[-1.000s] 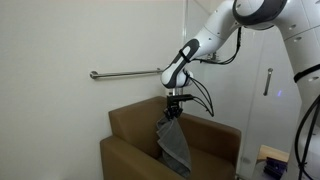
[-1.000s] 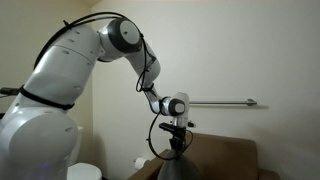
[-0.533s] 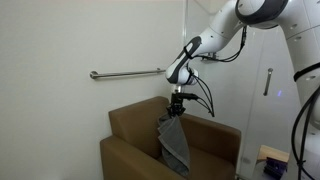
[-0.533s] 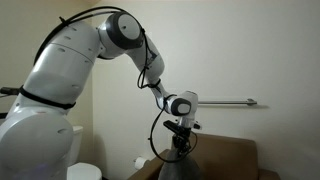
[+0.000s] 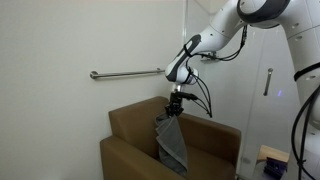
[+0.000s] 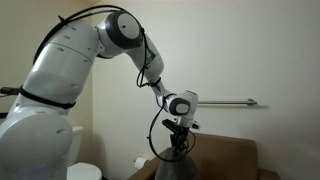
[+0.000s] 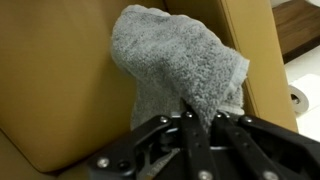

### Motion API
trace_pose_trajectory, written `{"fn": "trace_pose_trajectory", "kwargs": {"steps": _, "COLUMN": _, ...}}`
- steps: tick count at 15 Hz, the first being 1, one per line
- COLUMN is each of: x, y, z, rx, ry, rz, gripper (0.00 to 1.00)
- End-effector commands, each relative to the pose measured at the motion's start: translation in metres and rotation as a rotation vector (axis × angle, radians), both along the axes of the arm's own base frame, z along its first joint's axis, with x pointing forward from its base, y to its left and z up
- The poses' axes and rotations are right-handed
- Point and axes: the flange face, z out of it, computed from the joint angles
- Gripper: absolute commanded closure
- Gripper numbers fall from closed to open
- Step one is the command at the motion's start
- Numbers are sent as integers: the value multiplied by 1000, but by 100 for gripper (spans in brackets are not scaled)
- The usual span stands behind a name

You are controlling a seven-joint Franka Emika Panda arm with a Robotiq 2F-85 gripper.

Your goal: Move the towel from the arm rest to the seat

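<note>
A grey towel (image 5: pixel 173 143) hangs from my gripper (image 5: pixel 174 112) above the brown armchair (image 5: pixel 130 130). Its lower part drapes down towards the seat between the arm rests. In the wrist view the gripper (image 7: pixel 200 120) is shut on the top fold of the fluffy towel (image 7: pixel 175 60), with the brown seat cushion (image 7: pixel 60 80) behind it. In an exterior view the gripper (image 6: pixel 177 141) sits just above the chair back and the towel (image 6: pixel 176 155) shows only as a dark shape below it.
A metal grab rail (image 5: pixel 125 73) runs along the white wall behind the chair. A door with a handle (image 5: pixel 267 80) stands beyond the chair. A wooden floor and a white wall with a toilet roll show beside the chair.
The gripper with the towel has shifted slightly sideways along the chair and a little upward. The towel still hangs from it.
</note>
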Motion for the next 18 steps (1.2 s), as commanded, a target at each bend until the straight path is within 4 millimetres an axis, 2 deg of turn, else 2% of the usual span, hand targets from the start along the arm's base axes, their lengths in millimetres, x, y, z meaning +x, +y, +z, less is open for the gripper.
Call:
{"fn": "trace_pose_trajectory", "kwargs": {"steps": 1, "x": 0, "y": 0, "z": 0, "rx": 0, "ry": 1, "rz": 0, "gripper": 96}}
{"fn": "trace_pose_trajectory", "kwargs": {"steps": 4, "x": 8, "y": 5, "z": -6, "rx": -5, "ry": 13, "rz": 3, "gripper": 95}}
{"fn": "trace_pose_trajectory", "kwargs": {"steps": 6, "x": 13, "y": -1, "z": -8, "rx": -3, "ry": 10, "rz": -11, "gripper": 95}}
{"fn": "trace_pose_trajectory", "kwargs": {"steps": 10, "x": 25, "y": -32, "z": -11, "rx": -15, "ry": 4, "rz": -117, "gripper": 95}}
{"fn": "trace_pose_trajectory", "kwargs": {"steps": 13, "x": 30, "y": -58, "z": -21, "rx": -30, "ry": 23, "rz": -200, "gripper": 95}}
{"fn": "trace_pose_trajectory", "kwargs": {"steps": 15, "x": 33, "y": -69, "z": -34, "rx": -31, "ry": 36, "rz": -235, "gripper": 95}}
{"fn": "trace_pose_trajectory", "kwargs": {"steps": 18, "x": 32, "y": -74, "z": -63, "rx": -46, "ry": 49, "rz": -301, "gripper": 95}}
